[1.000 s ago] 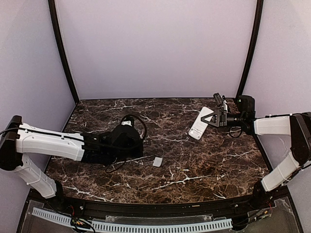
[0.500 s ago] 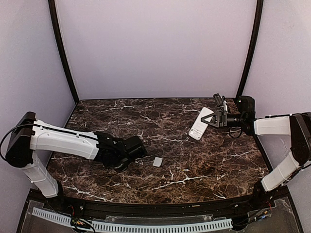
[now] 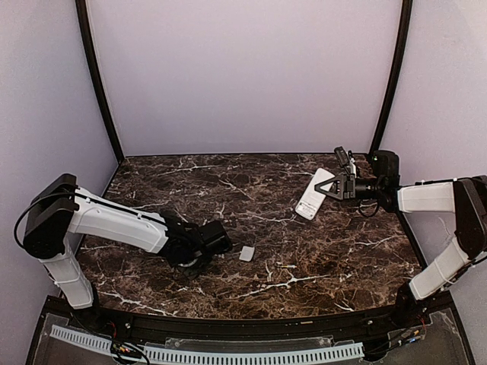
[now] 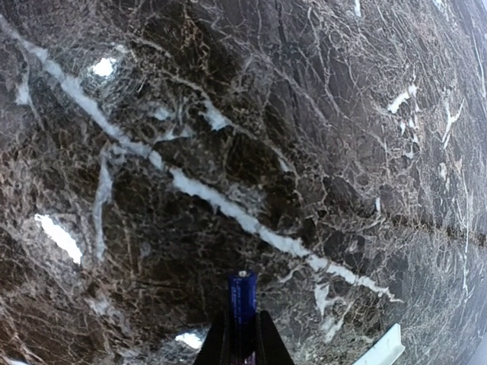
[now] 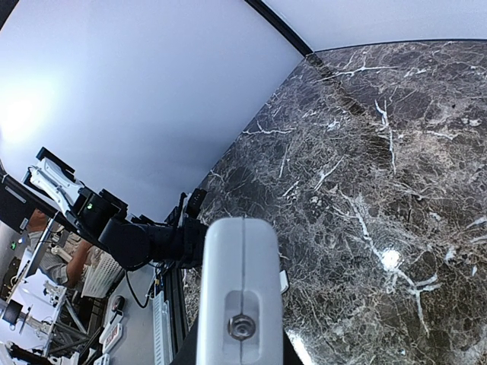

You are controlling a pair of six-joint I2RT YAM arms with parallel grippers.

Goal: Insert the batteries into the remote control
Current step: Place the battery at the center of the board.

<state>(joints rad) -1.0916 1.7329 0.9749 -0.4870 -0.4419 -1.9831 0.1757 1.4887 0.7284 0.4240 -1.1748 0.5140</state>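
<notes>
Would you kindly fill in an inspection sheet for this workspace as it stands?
Surface: dark marble table.
Job's things: one battery in the left gripper; remote control in the right gripper, at the far right.
Clutter: small white cover piece lying flat, apart from both grippers.
Grippers: left gripper shut on the battery, low over the table; right gripper shut on the remote control.
Cables: black cable looped under the right wrist.
Surroundings: plain lilac walls, black frame posts.
</notes>
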